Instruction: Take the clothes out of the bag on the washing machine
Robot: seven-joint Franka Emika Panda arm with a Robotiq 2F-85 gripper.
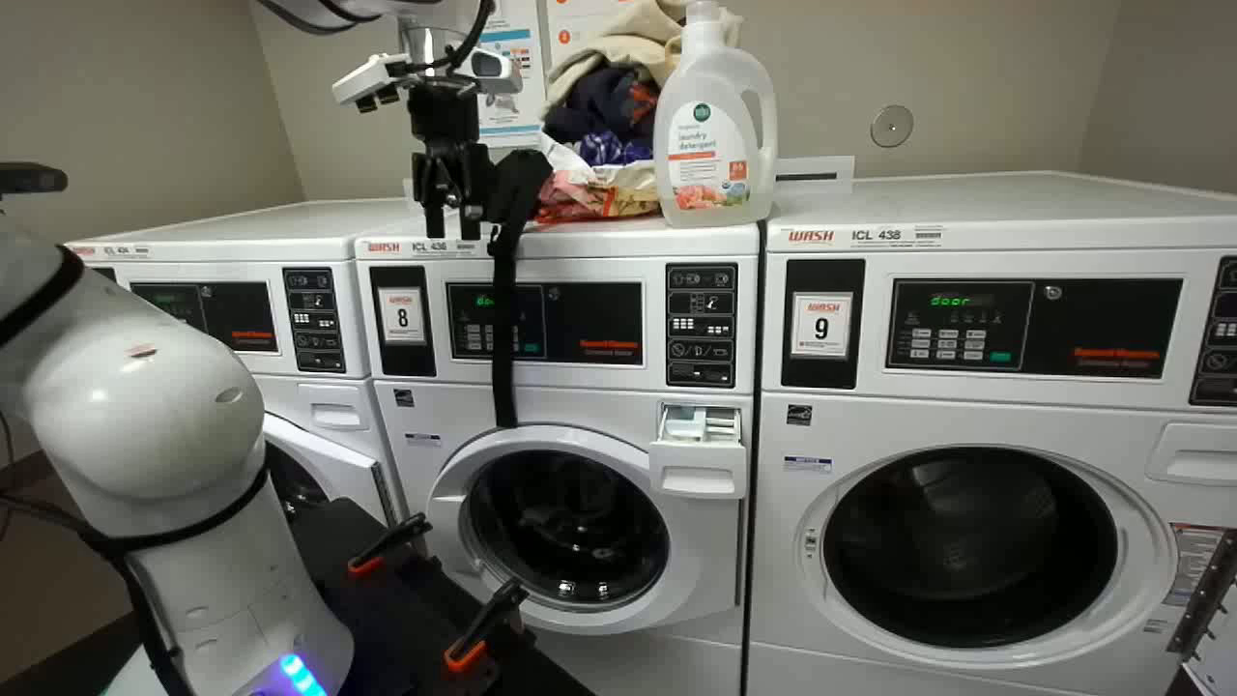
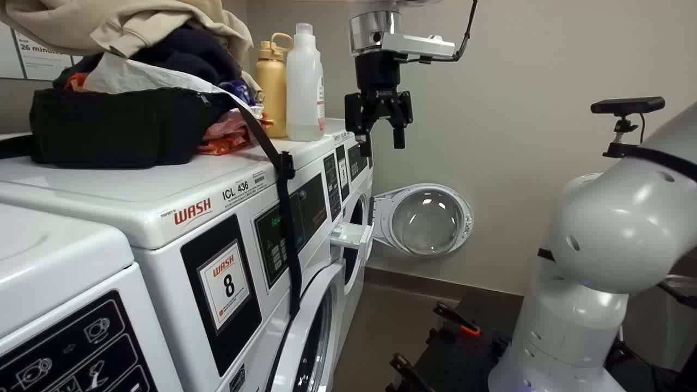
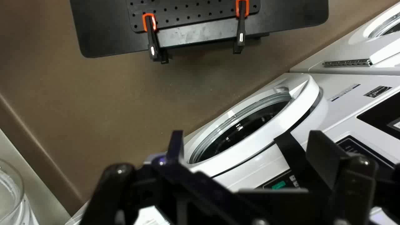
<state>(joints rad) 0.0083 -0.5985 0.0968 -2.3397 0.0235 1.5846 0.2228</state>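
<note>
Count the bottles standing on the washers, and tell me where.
2: the white detergent bottle, nearer the front, and the yellow bottle, farther back beside it. Others may be hidden behind the clothes.

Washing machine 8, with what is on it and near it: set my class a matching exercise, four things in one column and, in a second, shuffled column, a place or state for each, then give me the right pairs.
Things
1. Beige cloth
2. Black strap
3. Detergent drawer of washing machine 8
4. Robot's fingers

Place or state
A. Running down the front of washing machine 8
B. Apart, holding nothing
C. Above the navy-black cloth
D. Pulled out

Right pairs: 1-C, 2-A, 3-D, 4-B
</note>
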